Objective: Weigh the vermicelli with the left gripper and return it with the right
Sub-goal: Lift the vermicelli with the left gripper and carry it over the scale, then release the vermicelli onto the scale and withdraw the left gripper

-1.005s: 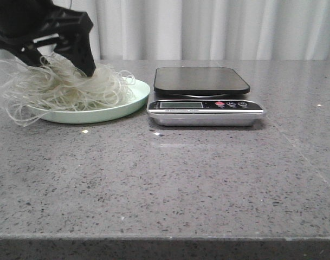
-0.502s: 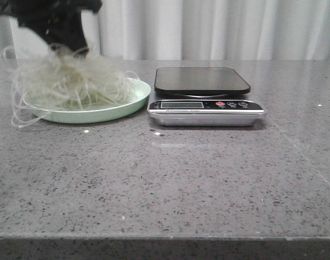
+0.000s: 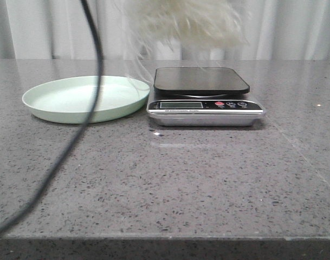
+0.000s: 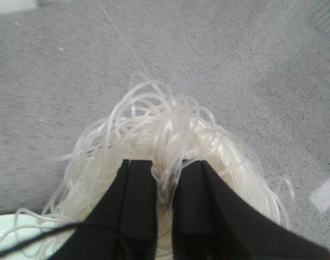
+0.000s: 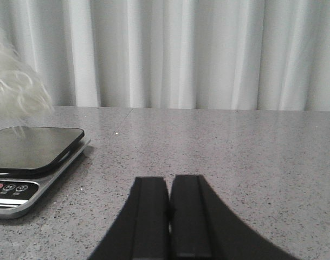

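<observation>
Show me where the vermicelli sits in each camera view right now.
Front: vermicelli blurred at the top edge, hanging above the scale.
Left wrist: vermicelli mid-frame, pinched in the left gripper.
Right wrist: vermicelli at the left edge, above the scale.
Shared landmark: the scale.

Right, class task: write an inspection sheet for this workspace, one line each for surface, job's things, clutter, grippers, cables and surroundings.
Surface: grey speckled stone table, dry.
Job's things: tangle of whitish translucent vermicelli hanging above the black-topped digital scale, not touching it; pale green round plate bare, beside the scale.
Clutter: nothing seen.
Grippers: left gripper fingers clamped on the vermicelli; right gripper fingers together, holding nothing, over bare table.
Cables: black cable hanging across the front view, in front of the plate.
Surroundings: white pleated curtain behind the table.
</observation>
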